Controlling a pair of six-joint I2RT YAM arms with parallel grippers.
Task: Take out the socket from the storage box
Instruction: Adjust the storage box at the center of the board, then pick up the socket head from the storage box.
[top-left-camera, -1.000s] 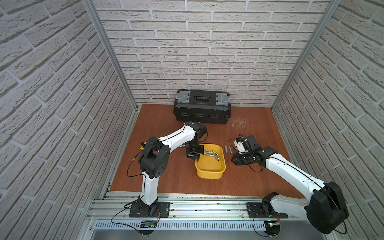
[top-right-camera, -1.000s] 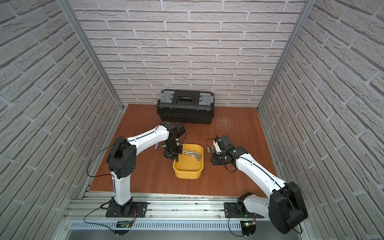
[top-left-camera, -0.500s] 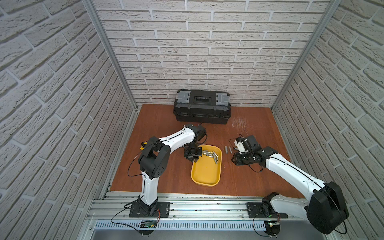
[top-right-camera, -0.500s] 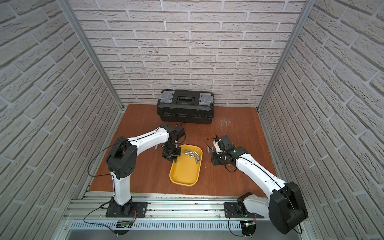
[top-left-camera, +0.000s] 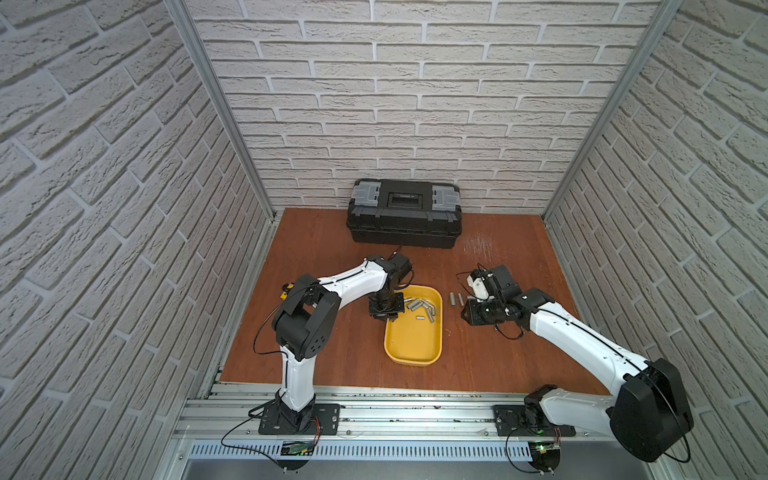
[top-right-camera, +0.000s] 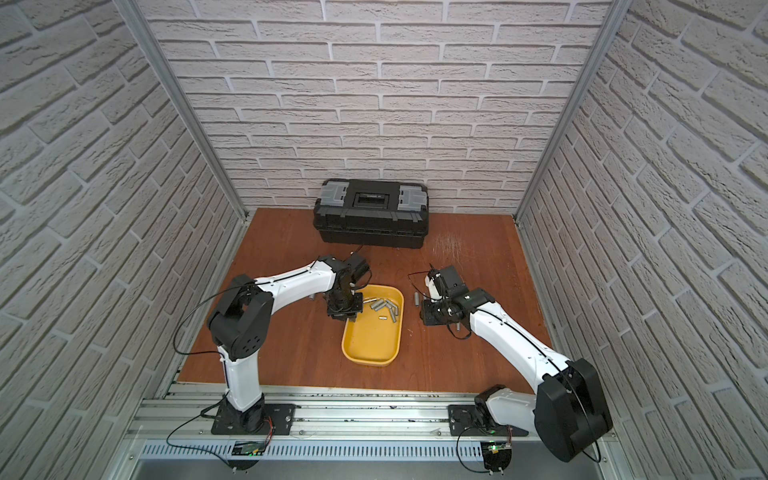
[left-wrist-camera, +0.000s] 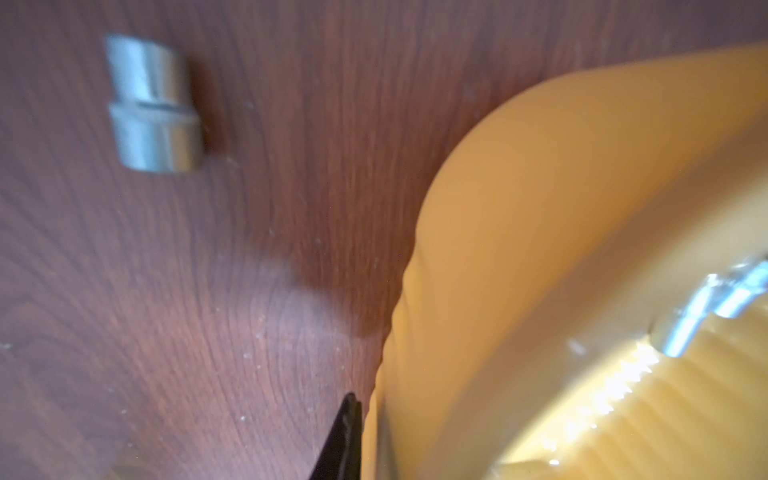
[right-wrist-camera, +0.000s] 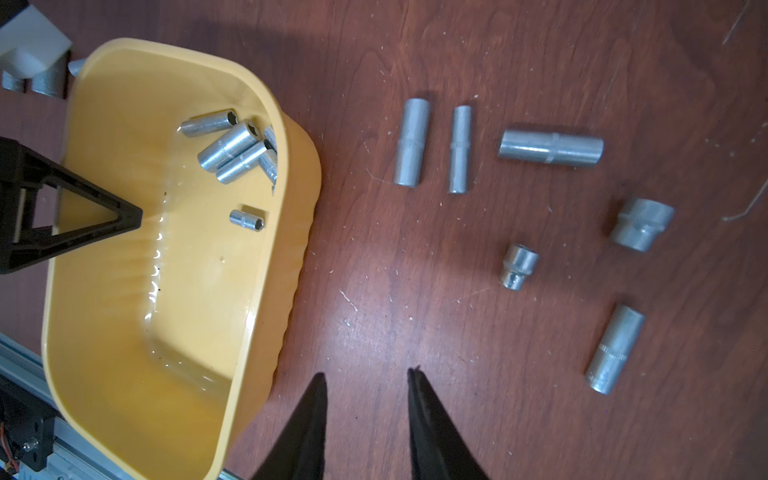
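Observation:
The yellow storage box (top-left-camera: 415, 345) (top-right-camera: 372, 345) sits mid-table, looking about level. Several silver sockets (top-left-camera: 422, 305) (right-wrist-camera: 232, 149) are bunched at its far end. My left gripper (top-left-camera: 388, 318) (left-wrist-camera: 368, 419) is shut on the box's left rim. One black finger (left-wrist-camera: 345, 436) shows outside the yellow wall (left-wrist-camera: 498, 249); the other is hidden inside. My right gripper (right-wrist-camera: 365, 374) (top-left-camera: 467, 313) hovers open over bare wood just right of the box (right-wrist-camera: 124, 311), with nothing between its fingers.
Several loose sockets (right-wrist-camera: 550, 147) lie on the table right of the box, two of them side by side (top-left-camera: 456, 299). Another socket (left-wrist-camera: 153, 104) lies left of the box. A black toolbox (top-left-camera: 405, 218) (top-right-camera: 372, 216) stands against the back wall.
The storage box was tipped up in my left gripper a second ago and has come down to about level. Its sockets now sit at the far end. The right arm has moved only slightly.

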